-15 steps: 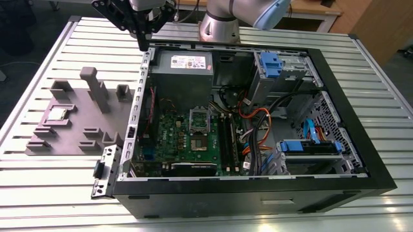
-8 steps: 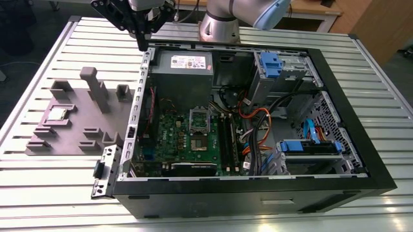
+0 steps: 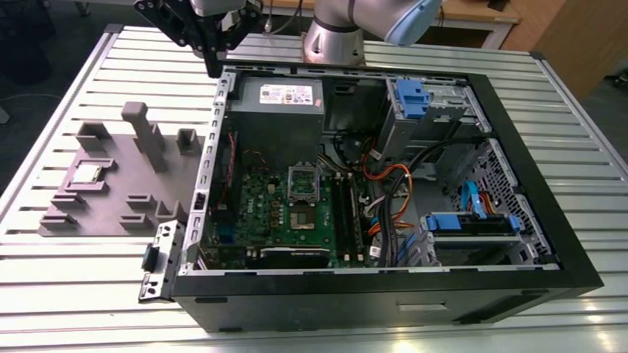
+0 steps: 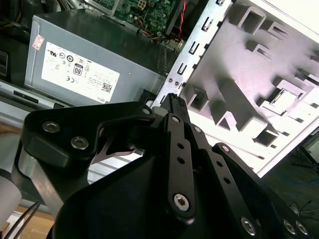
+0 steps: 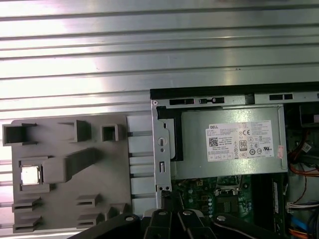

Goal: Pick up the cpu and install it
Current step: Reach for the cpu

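Hand (image 3: 212,68): fingers together, nothing held; hangs over the PC case (image 3: 393,309) corner by the power supply (image 3: 279,99), well apart from the cpu (image 3: 88,173).

Cpu: lies flat in a square pocket of the grey fixture (image 3: 103,206), on the bench (image 3: 59,279), at the exterior view's left of the case. Est. light, stiff, smooth-topped; underside prob. fragile (a judgement, not seen). Grip by two opposite edges, kept level.

Fixture: cpu in one pocket, posts and slots beside it.

Case: side open; holds motherboard (image 3: 260,213) w/ socket (image 3: 304,215), power supply, cables.
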You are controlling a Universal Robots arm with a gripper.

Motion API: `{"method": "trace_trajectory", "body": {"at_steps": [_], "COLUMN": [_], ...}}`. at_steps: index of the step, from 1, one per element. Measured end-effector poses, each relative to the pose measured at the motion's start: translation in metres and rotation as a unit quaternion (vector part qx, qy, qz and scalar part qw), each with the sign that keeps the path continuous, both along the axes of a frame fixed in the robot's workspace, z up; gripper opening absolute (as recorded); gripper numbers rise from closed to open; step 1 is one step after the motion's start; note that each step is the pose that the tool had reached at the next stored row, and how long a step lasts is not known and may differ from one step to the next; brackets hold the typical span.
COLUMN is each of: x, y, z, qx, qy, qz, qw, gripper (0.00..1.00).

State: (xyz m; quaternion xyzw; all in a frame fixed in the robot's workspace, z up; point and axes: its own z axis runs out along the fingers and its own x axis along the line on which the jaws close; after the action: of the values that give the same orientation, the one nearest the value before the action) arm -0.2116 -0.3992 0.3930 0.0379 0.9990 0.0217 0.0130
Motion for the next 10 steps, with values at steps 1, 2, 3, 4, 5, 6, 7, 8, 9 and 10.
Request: {"method": "trace_trajectory", "body": {"at_steps": [1,2,3,4,5,6,7,8,9,10], "x": [-0.0005,-0.0011,-0.0017,-0.0023,-0.0030,-0.0037,-0.0044,-0.0051,-0.0058,-0.0065], "y": [0.0000,0.0000,0.0000,0.0000,0.0000,0.0000,0.0000,0.0000,0.0000,0.0000], "z": [0.0000,0.0000,0.0000,-0.0001,0.0000,0.0000,0.0000,0.0000,0.0000,0.0000], "qx": [0.0000,0.0000,0.0000,0.0000,0.0000,0.0000,0.0000,0.0000,0.0000,0.0000], "qy": [0.0000,0.0000,0.0000,0.0000,0.0000,0.0000,0.0000,0.0000,0.0000,0.0000], "qz": [0.000,0.000,0.000,0.000,0.000,0.000,0.000,0.000,0.000,0.000], "qw": [1.00000,1.00000,1.00000,1.00000,1.00000,1.00000,1.00000,1.00000,1.00000,1.00000], "gripper": [0.11,0.11,0.11,0.11,0.11,0.11,0.11,0.11,0.11,0.11]}}
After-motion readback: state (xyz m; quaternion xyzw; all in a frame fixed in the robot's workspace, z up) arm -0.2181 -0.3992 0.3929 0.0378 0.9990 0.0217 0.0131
